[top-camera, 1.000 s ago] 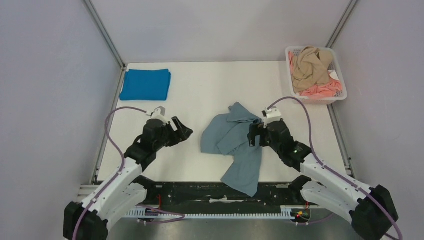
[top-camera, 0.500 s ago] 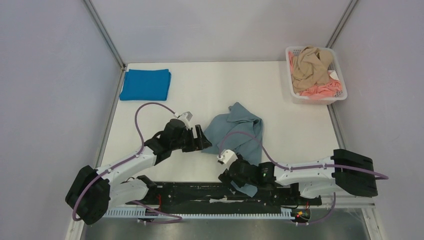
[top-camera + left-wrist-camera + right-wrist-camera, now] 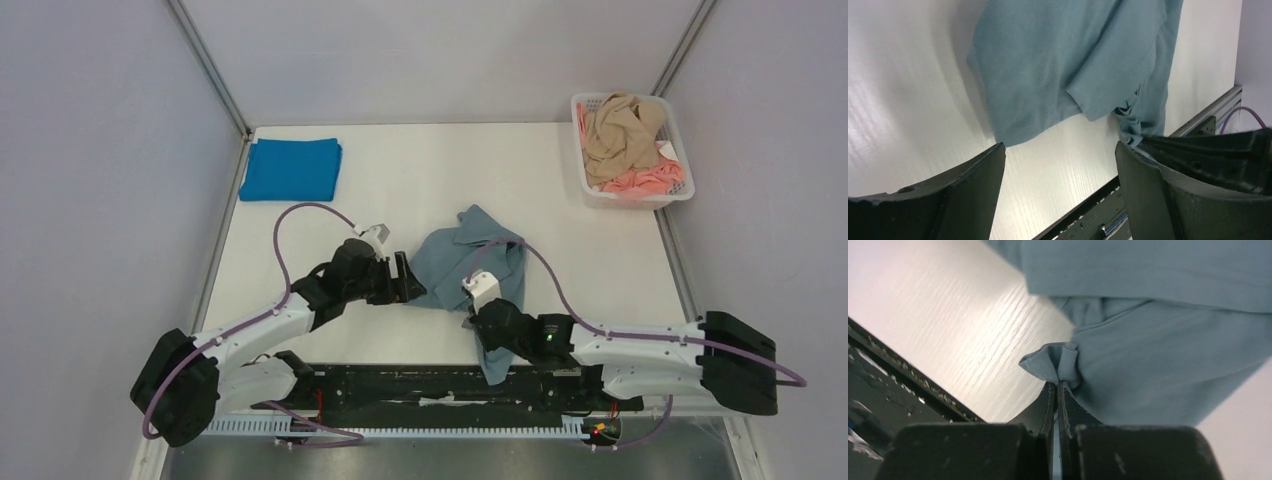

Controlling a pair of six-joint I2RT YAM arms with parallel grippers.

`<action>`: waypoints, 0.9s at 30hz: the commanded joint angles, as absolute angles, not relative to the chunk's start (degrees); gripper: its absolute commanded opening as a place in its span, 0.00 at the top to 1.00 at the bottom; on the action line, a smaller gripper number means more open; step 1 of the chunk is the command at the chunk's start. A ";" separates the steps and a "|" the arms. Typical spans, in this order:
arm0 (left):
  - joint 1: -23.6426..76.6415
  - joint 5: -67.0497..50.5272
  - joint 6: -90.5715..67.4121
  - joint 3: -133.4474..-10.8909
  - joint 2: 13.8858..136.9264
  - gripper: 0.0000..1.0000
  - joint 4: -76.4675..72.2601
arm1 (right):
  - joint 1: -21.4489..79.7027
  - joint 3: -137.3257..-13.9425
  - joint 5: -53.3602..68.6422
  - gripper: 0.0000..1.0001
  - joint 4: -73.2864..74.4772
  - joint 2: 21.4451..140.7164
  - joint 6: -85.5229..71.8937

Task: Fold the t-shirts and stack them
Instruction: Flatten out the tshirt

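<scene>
**A:** Managed to spot where the grey-blue t-shirt [image 3: 462, 262] ended up? Couldn't tell much from the overhead view.

**B:** Yep, found it crumpled around the middle of the table [image 3: 400, 180], a bit toward the near side, with one end trailing down to the black rail [image 3: 400, 385] at the near edge. Caught the right gripper [image 3: 1058, 390] pressed together on a little bunched fold of it, down at the near part of the cloth. Looked like a proper pinch from the wrist view, with a nub of fabric poking out past the tips.

**A:** And the left gripper [image 3: 1059, 150]?

**B:** Spread wide. Sat low over bare tabletop just beside the shirt's left edge, with a corner of the cloth lying right ahead of the gap. Couldn't see it touching the fabric.

**A:** Nice. Noticed the other shirts anywhere?

**B:** Saw the bright blue t-shirt [image 3: 291, 168] folded flat at the far left corner, well apart from both arms. Spotted the tan t-shirt [image 3: 620, 125] and the pink t-shirt [image 3: 650, 180] heaped loose in a white basket [image 3: 640, 200] at the far right corner, tan toward the back, pink toward the front.
</scene>
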State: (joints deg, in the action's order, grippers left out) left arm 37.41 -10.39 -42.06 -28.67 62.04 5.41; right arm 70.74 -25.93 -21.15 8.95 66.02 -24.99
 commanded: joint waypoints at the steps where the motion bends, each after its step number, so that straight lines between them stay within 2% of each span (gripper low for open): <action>1: 41.90 -10.10 -37.25 -32.61 63.97 0.14 2.03 | 66.15 -22.91 -28.04 1.00 10.19 54.98 -27.35; 6: 47.37 -10.54 -32.74 -35.58 71.10 0.14 -2.12 | 56.27 -15.02 -36.15 1.00 9.79 38.40 -31.85; 10: 47.99 -9.97 -32.17 -40.77 80.01 0.15 -1.29 | 53.31 -11.08 -35.37 1.00 7.70 31.60 -30.80; 14: 49.80 -13.55 -31.45 -45.21 86.82 0.22 -1.29 | 53.17 -9.84 -33.86 1.00 7.25 32.76 -30.06; 19: 54.64 -9.91 -30.36 -49.48 90.18 0.22 -0.28 | 53.09 -10.05 -33.88 1.00 6.76 35.05 -29.45; 27: 55.54 -4.11 -29.21 -58.29 97.88 0.25 6.59 | 53.04 -8.84 -33.30 1.00 6.28 33.24 -28.74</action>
